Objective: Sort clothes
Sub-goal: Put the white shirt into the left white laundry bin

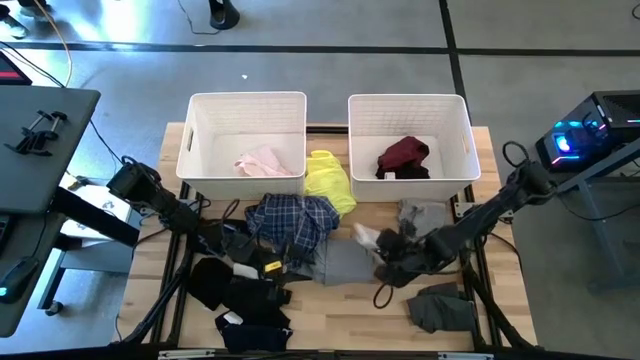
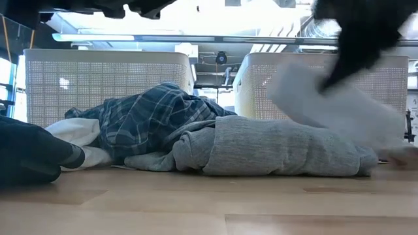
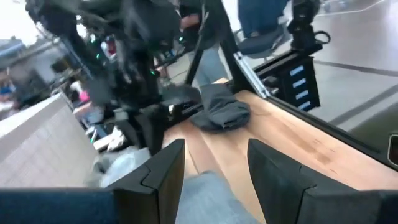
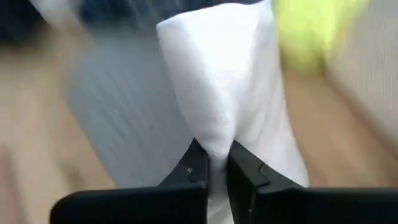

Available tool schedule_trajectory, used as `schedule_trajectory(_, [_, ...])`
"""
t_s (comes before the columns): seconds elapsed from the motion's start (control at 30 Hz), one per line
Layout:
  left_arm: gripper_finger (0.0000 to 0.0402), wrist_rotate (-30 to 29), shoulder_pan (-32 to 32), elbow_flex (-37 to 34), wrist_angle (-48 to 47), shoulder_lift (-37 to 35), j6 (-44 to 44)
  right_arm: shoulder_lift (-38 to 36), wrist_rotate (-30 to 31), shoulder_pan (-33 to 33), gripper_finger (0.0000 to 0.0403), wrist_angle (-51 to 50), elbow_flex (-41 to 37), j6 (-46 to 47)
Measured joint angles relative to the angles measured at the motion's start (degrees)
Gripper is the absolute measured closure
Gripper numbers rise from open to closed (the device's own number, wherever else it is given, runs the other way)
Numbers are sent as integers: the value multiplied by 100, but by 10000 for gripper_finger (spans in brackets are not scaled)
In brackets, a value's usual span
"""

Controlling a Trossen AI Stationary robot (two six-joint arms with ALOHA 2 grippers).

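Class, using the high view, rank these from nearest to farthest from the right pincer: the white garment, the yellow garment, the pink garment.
1. White garment: pinched in the right pincer.
2. Yellow garment: between the bins.
3. Pink garment: inside the left bin.

Soft white cloth [image 4: 224,81], matt wooden table [image 1: 350,305]

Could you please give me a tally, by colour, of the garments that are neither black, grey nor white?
Pink garment: 1
Maroon garment: 1
Yellow garment: 1
Blue plaid garment: 1
Total: 4
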Motion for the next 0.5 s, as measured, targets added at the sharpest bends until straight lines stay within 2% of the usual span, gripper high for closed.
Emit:
schedule_trajectory(0.07, [239,177,82,0,208,11,198,-15,419,-2,396,367,197,-564])
schedule_trajectory(0.17, [239,398,168,-2,561,26,542,-5,733,-20,391,1249,291,-1494])
schedule_trajectory(0.33, [228,855,353,221,739,23,1065,11,676,-87,391,2712,137,-2792])
schedule_trajectory(0.5, [201,1021,574,503,679,22,1677,111,646,-114,391,3028,129,-3135])
